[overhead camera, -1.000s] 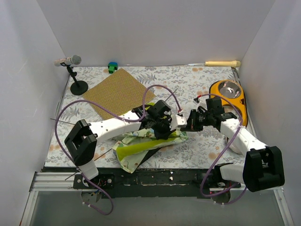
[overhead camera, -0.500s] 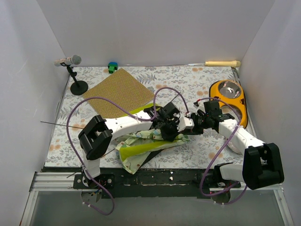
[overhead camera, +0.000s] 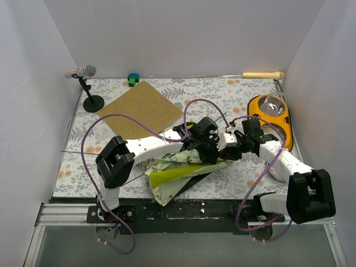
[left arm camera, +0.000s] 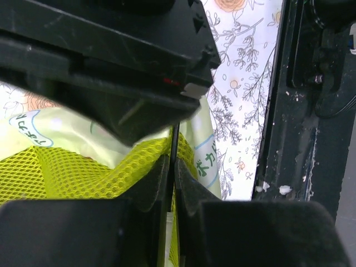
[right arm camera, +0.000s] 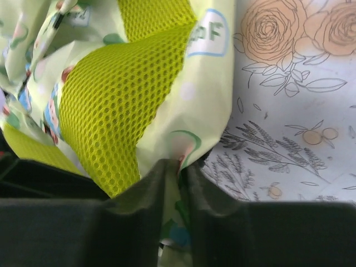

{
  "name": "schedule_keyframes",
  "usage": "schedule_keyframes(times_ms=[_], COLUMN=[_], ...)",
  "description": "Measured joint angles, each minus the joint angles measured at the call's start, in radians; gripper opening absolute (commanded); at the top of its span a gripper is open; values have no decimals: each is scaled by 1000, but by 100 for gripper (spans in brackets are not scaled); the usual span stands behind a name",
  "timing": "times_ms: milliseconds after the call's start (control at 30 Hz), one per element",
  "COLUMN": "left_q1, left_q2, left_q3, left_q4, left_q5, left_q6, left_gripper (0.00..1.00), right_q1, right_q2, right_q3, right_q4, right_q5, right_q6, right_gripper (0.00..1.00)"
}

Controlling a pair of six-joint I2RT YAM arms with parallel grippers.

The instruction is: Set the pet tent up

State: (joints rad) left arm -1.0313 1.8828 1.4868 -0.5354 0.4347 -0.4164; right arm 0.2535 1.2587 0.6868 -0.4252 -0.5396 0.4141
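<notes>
The pet tent (overhead camera: 172,175) lies collapsed at the table's near middle, pale printed fabric with lime-green lining and a black underside. My left gripper (overhead camera: 210,151) is over its right end, shut on a thin black pole (left arm camera: 174,146) that runs between the pads over the lime mesh (left arm camera: 61,172). My right gripper (overhead camera: 229,150) faces it from the right and is opening around the tent's pale fabric edge (right arm camera: 183,146), beside lime mesh (right arm camera: 105,105). Another thin pole (overhead camera: 83,151) sticks out to the left.
A brown textured square mat (overhead camera: 139,110) lies at the back left. A microphone on a stand (overhead camera: 86,83) is at the far left, a small green object (overhead camera: 133,79) at the back. An orange pet bowl holder (overhead camera: 271,114) sits at the right, a wooden stick (overhead camera: 262,75) behind it.
My left arm has swung right, carrying the pole and the tent's right end towards the right gripper. The tent fabric has shifted right and bunched. The two grippers are now close together.
</notes>
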Motion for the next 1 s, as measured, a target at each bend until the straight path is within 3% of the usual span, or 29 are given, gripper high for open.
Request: schedule_keyframes(times_ms=[200, 300, 400, 533, 667, 1000], left_q1=[3, 11, 19, 29, 35, 40], left_q2=[-3, -8, -11, -15, -22, -64], left_q3=[-41, -74, -92, -108, -117, -132], left_q4=[88, 111, 121, 135, 148, 155], left_q5=[25, 33, 47, 62, 78, 111], left_q6=[-15, -11, -6, 2, 9, 22], left_gripper=[0, 0, 0, 0, 0, 0], right_q1=[-92, -153, -214, -317, -332, -315], right_q2=[0, 0, -4, -9, -24, 13], right_q3=[126, 217, 267, 288, 270, 199], right_q4=[-125, -189, -271, -448, -573, -570], right_q5=[-53, -94, -151, -271, -370, -490], right_q6=[-198, -355, -522, -841, -1099, -1212], right_gripper=[57, 57, 50, 48, 49, 47])
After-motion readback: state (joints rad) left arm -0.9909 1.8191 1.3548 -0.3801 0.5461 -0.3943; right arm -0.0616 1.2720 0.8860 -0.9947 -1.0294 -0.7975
